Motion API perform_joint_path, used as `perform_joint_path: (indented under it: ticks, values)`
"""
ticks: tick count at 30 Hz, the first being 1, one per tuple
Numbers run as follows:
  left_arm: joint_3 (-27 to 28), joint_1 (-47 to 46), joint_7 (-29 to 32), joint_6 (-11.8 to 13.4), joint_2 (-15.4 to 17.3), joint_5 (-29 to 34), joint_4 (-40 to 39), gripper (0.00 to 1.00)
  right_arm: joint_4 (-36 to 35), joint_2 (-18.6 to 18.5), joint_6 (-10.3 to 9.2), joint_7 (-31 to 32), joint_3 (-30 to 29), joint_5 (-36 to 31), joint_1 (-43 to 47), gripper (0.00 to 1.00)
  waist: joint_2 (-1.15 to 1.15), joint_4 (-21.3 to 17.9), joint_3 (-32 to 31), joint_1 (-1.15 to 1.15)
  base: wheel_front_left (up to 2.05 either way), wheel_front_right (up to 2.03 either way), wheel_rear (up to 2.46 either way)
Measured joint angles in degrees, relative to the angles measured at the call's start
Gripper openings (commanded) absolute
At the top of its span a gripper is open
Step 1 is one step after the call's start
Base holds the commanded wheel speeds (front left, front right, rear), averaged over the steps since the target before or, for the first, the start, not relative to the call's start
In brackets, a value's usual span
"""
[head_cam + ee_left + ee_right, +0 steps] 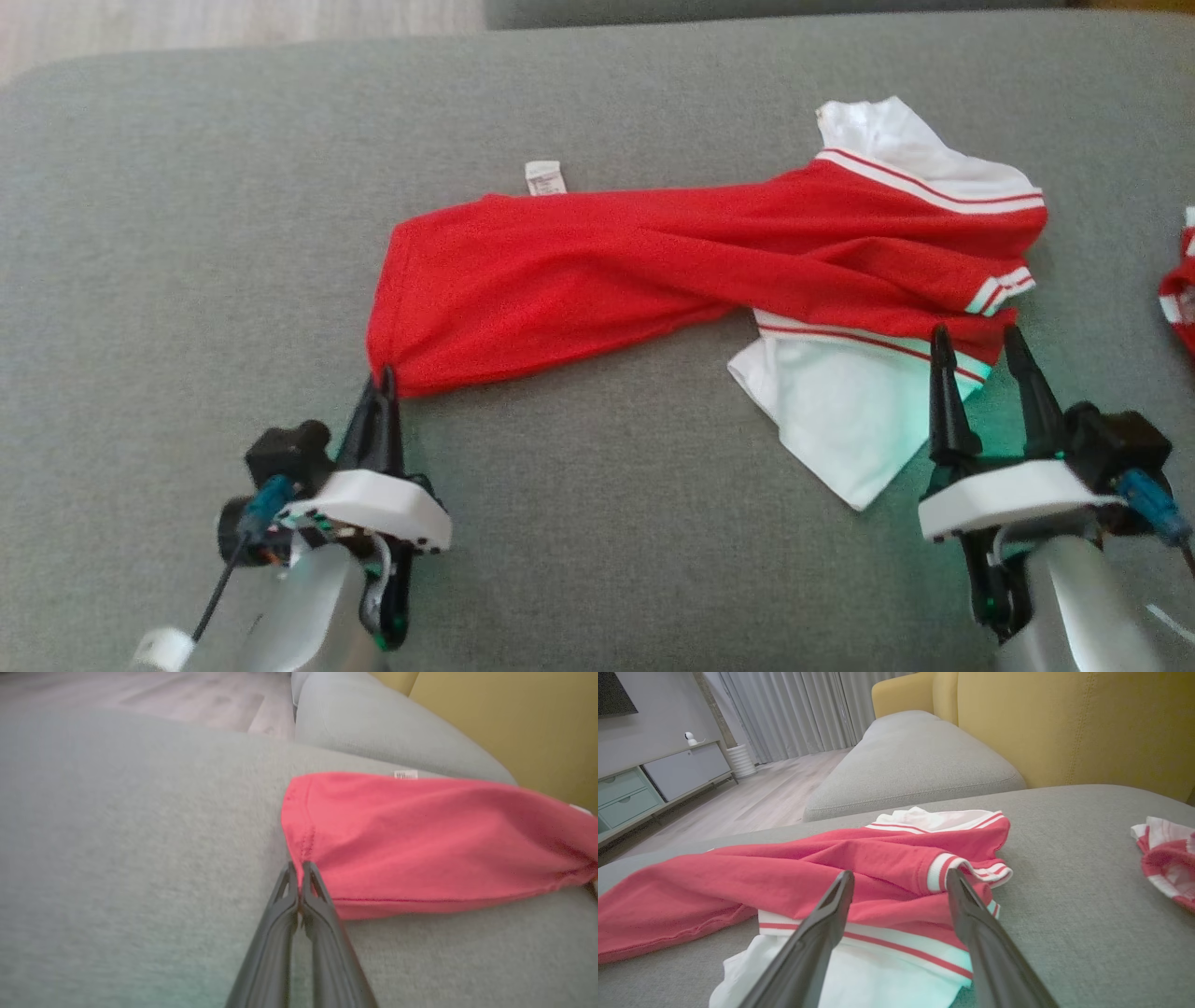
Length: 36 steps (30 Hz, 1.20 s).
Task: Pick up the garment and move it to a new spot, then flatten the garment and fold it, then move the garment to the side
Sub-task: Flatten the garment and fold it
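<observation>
The garment [653,252] lies stretched across the grey sofa cushion [187,187]. The left gripper [385,378] is closed on its red corner, and the right gripper [976,341] stands open at the striped edge. I think this is the flattening step. Next, the right one should pinch that edge and pull outward.
</observation>
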Motion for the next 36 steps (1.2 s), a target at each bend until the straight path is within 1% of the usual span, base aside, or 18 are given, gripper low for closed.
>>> perform_joint_path:
  ticks: [4, 7, 9, 10, 11, 12, 13, 18, 24, 30, 32, 36]
  values:
    - [5.0, 3.6, 0.0, 1.8, 0.1, 4.5, -8.3, 0.0, 0.9, 0.0, 0.0, 0.0, -0.2, 0.0, 1.5, 1.0, 0.0, 1.2, -1.7, 0.0, 0.0, 0.0, 0.0]
    - [8.2, 6.4, 0.0, 2.3, 0.4, 7.9, -12.6, 0.0, 1.2, 0.0, 0.0, 0.0, 0.1, 0.2, 2.6, 1.0, 0.0, 2.0, -3.1, -0.01, 0.0, 0.0, 0.0]
    - [9.5, 7.9, 0.0, 2.3, 0.6, 10.0, -13.7, 0.0, 1.2, 0.0, 0.0, 0.0, 0.6, 0.2, 3.0, 1.0, 0.0, 2.2, -4.0, -0.01, 0.0, 0.0, 0.0]
    - [10.1, 8.8, 0.0, 2.3, 0.7, 11.0, -14.1, 0.05, 1.2, 0.0, 0.0, 0.0, 0.8, 0.3, 3.1, 1.0, 0.0, 2.3, -4.5, -0.01, 0.0, 0.0, 0.0]
    - [10.5, 9.5, 0.0, 2.3, 1.0, 12.0, -14.4, 0.39, 1.2, 0.0, 0.0, 0.0, 1.0, 0.5, 3.2, 1.0, 0.0, 2.3, -4.9, -0.01, 0.0, 0.0, 0.0]
    - [11.1, 10.2, 0.0, 2.3, 1.1, 13.1, -14.6, 0.92, 1.2, 0.0, 0.0, 0.0, 1.1, 0.7, 3.2, 1.0, 0.0, 2.3, -5.3, -0.01, 0.0, 0.0, 0.0]
    - [11.4, 10.9, 0.0, 2.5, 1.2, 14.1, -14.8, 1.0, 1.1, 0.0, 0.0, 0.0, 1.1, 0.8, 3.2, 1.0, 0.0, 2.2, -5.7, -0.01, 0.0, 0.0, 0.0]
    - [11.6, 14.4, 0.0, 2.8, 1.4, 18.0, -16.8, 1.0, 0.1, 0.0, 0.0, 0.0, 1.5, 1.1, 3.9, 1.0, 0.0, 1.7, -7.0, -0.01, 0.0, 0.0, 0.0]
    - [11.4, 16.8, 0.0, 2.8, 1.0, 18.8, -18.1, 1.0, -0.5, 0.0, 0.0, 0.0, 1.7, 1.4, 6.3, 1.0, 0.0, 1.6, -7.8, -0.01, 0.0, 0.0, 0.0]
    - [11.3, 17.3, 0.0, 2.7, 0.9, 19.0, -18.9, 1.0, -0.5, 0.0, 0.0, 0.0, 2.7, 1.4, 6.6, 1.0, 0.0, 1.6, -7.9, -0.01, 0.0, 0.0, 0.0]
    - [11.2, 17.5, 0.0, 2.7, 0.8, 19.1, -19.1, 1.0, 0.5, 0.0, 0.0, 0.0, 2.7, 0.5, 6.6, 1.0, 0.0, 1.6, -7.9, -0.01, 0.0, 0.0, 0.0]
    - [10.2, 18.5, 0.0, 2.2, 0.8, 19.1, -19.0, 1.0, 6.3, 0.0, 0.0, 0.0, 3.3, -3.0, 7.0, 1.0, 0.0, 2.0, -7.8, -0.01, 0.0, 0.0, 0.0]
